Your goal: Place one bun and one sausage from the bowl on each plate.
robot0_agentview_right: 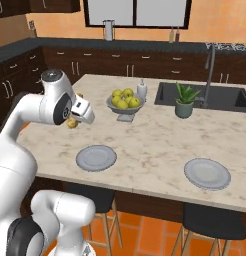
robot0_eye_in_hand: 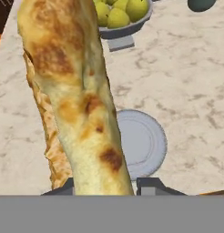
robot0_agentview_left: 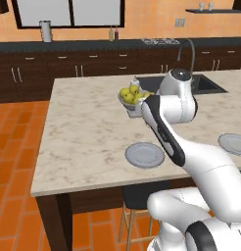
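Around me, orange walls (robot0_agentview_left: 156,19) rise above dark brown wooden cabinets (robot0_agentview_left: 68,68). My pale marble island counter (robot0_agentview_left: 83,132) stands on terracotta floor tiles (robot0_agentview_left: 14,196), beneath a white dark-framed window (robot0_agentview_right: 135,12).

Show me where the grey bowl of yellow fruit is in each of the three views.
Left base view: fruit bowl just above centre, beyond the plate.
Right base view: fruit bowl upper centre, left of the sink.
Hand view: fruit bowl at the top edge, right of the held bun.
Shared landmark: the grey plate nearest that bowl.
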You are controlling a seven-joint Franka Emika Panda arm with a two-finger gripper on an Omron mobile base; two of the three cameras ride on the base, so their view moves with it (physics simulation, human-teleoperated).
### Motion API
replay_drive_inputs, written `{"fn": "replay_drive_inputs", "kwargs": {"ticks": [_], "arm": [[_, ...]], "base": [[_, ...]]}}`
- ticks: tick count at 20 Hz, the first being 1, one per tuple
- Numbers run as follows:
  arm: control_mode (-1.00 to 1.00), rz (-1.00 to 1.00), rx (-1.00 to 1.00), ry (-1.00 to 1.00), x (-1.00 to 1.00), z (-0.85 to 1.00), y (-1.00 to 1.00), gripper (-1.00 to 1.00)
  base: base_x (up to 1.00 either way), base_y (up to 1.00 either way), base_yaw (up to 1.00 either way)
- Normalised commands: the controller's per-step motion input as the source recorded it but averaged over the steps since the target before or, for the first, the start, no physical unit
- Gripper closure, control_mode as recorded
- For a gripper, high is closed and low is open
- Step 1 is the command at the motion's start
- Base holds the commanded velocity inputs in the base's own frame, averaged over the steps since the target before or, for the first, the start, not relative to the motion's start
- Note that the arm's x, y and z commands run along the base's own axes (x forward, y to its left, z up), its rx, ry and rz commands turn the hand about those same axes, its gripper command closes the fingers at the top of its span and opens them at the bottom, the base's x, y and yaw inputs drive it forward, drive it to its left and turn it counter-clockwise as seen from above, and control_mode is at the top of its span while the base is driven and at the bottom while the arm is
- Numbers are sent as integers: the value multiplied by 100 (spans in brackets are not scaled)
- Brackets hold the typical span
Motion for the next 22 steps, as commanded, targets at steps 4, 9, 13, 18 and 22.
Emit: {"fn": "replay_drive_inputs", "kwargs": {"ticks": [4, 9, 13, 18, 22], "arm": [[-100, -10, 11, 22, 15, -99, -17, 100], [-100, -5, -5, 3, 11, -100, -14, 100], [-100, 2, -32, 10, -1, -94, -3, 100], [-100, 4, -9, 7, 20, -61, 0, 100], [-100, 1, 6, 13, 28, -15, 0, 100]], "base": [[0, 0, 0], [0, 0, 0], [0, 0, 0], [0, 0, 0], [0, 0, 0]]}}
